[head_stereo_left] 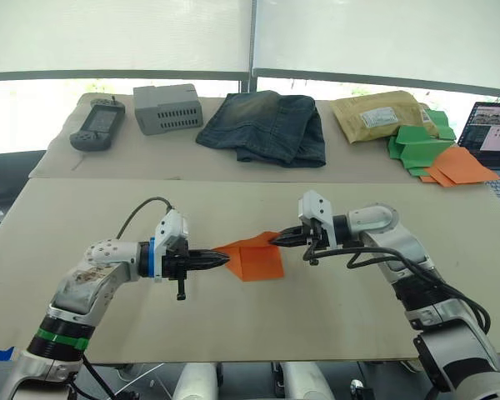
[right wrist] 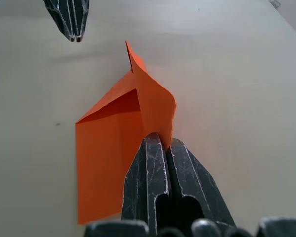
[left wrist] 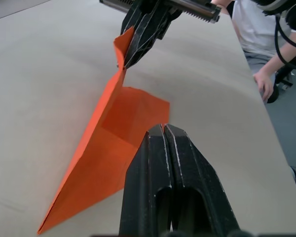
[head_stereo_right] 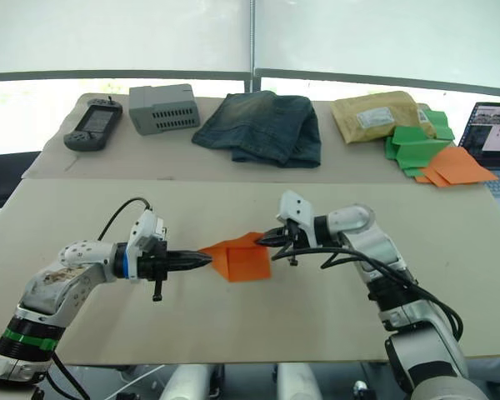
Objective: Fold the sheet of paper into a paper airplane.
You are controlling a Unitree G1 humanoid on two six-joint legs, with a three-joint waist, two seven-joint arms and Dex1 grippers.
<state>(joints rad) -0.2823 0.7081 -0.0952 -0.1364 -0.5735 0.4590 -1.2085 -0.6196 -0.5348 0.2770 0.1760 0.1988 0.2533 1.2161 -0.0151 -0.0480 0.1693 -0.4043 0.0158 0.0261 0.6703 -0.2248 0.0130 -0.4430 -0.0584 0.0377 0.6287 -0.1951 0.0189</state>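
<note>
Paper (head_stereo_left: pixel 254 258) risking a tear while being pinched.
Right gripper (head_stereo_left: pixel 277 241) is clamping its corner; closed left gripper (head_stereo_left: pixel 225 261) is hovering near the opposite edge, holding nothing.

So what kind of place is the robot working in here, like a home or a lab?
Most likely a lab or test room set up for recording, not a home. Assorted props line the far table: a handheld controller, folded jeans, piled paper pieces. A laptop sits at the edge, under blinds-covered windows.
</note>
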